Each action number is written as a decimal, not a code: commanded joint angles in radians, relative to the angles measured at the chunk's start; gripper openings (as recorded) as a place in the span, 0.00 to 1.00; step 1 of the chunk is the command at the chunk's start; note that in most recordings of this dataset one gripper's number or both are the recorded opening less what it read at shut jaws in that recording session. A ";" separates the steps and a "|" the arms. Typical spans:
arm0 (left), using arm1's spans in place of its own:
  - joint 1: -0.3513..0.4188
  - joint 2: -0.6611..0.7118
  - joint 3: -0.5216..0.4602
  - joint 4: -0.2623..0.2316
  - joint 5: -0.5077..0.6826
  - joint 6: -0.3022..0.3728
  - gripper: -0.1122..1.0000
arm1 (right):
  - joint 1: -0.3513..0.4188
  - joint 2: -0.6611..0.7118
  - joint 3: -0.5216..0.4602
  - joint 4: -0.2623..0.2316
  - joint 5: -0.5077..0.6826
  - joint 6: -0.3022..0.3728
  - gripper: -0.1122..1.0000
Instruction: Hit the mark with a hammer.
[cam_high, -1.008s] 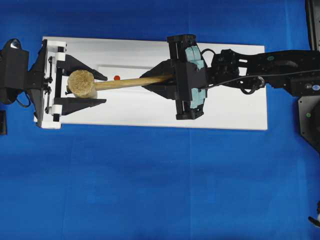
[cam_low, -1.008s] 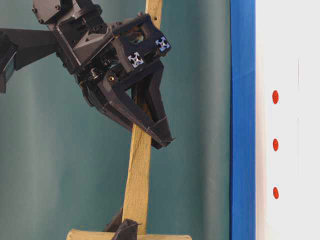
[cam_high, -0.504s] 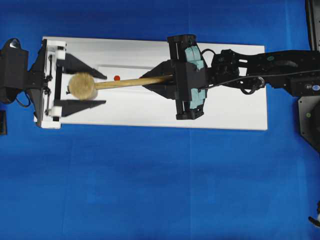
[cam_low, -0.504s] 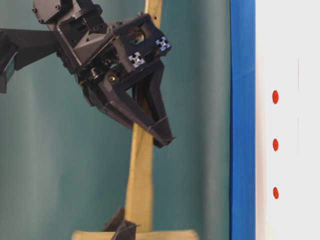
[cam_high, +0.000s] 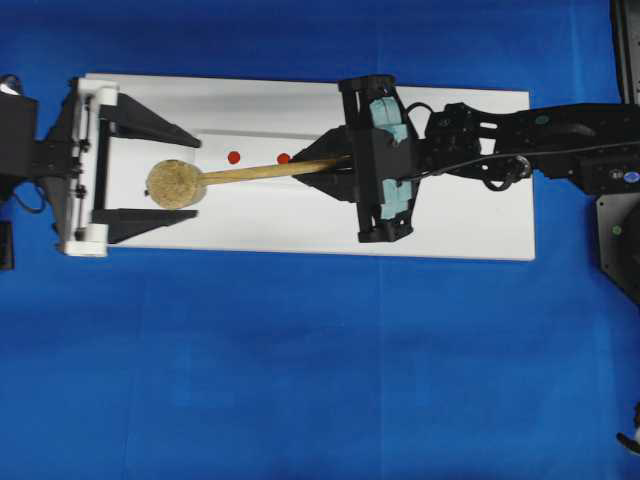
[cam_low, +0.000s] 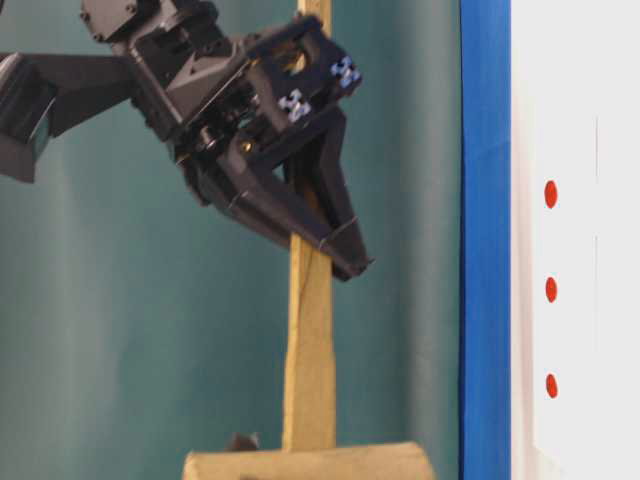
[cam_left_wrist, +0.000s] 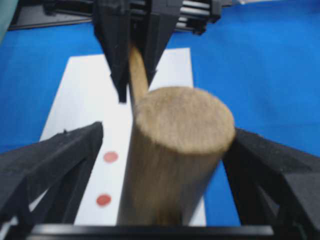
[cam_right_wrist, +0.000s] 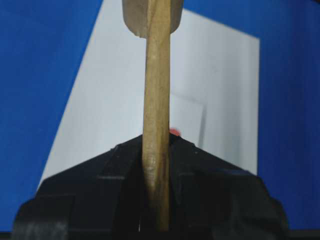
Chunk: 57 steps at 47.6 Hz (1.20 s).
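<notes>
Now right gripper (cam_high: 335, 165) clamps the stiff, head-heavy hammer (cam_high: 215, 178) mid-handle; left gripper (cam_high: 150, 184) gapes around its head.

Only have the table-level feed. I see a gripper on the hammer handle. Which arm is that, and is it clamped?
Observer: It's the right gripper, shut on the hammer handle.
Operator: Where's the left one? Not in my view.
Observer: The left gripper stands open, fingers either side of the hammer head, a gap showing on both sides in the left wrist view.
Operator: I see three red marks. Is the head over one?
Observer: Overhead shows two red marks uncovered, beside the handle; the head sits left of both, over the white board.
</notes>
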 joint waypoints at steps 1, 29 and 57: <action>0.003 -0.057 0.011 0.000 0.014 -0.002 0.89 | 0.000 -0.052 0.000 0.014 -0.008 0.000 0.12; 0.003 -0.437 0.137 -0.002 0.316 -0.005 0.89 | -0.003 -0.121 0.080 0.069 -0.006 0.000 0.12; 0.003 -0.430 0.146 -0.002 0.316 -0.012 0.89 | -0.101 -0.092 0.067 0.071 -0.061 -0.002 0.12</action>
